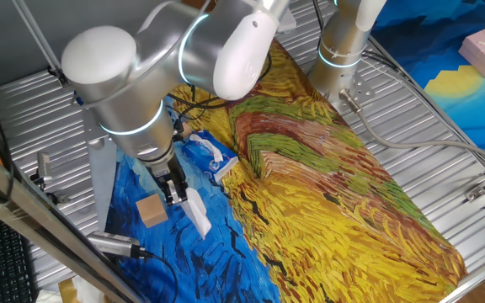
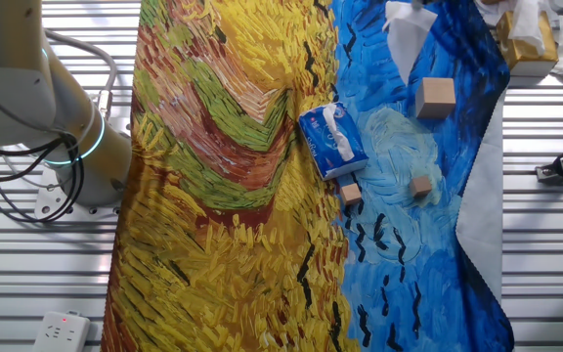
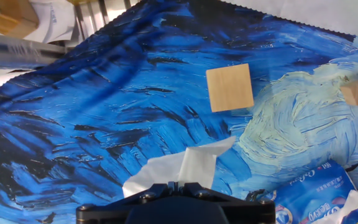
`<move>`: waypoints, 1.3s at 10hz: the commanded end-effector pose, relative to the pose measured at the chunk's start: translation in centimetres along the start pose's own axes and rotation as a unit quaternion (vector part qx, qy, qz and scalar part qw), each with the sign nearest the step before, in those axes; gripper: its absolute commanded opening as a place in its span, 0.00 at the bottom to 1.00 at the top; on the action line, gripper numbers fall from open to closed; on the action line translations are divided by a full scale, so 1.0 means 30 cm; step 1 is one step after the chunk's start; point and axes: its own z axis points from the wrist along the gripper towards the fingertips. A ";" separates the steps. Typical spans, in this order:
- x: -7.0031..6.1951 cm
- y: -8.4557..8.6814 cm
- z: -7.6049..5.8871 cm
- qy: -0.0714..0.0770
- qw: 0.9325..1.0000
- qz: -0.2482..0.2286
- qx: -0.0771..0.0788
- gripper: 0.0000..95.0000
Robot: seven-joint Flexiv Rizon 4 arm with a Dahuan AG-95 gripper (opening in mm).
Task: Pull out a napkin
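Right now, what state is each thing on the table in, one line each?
gripper: shut on the napkin
napkin: pulled free of the packet, hanging from the fingers above the cloth
tissue packet: lying flat, next sheet poking out of its slot
large wooden cube: resting on the cloth, untouched
two small wooden cubes: resting on the cloth by the packet

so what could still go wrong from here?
1. The thin white napkin hangs loose from the gripper; held only by its top edge, it might slip or tear.
2. It dangles beside the larger tan wooden cube and could drag across it.
3. The blue-and-white tissue packet shows another sheet poking out; a second could have been tugged partway along.
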 end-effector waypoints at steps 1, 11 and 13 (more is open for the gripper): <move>0.002 0.001 0.000 0.002 1.000 -0.001 -0.006 0.00; 0.002 0.001 0.000 0.007 1.000 0.000 -0.021 0.20; 0.002 0.001 0.001 0.007 1.000 0.005 -0.018 0.00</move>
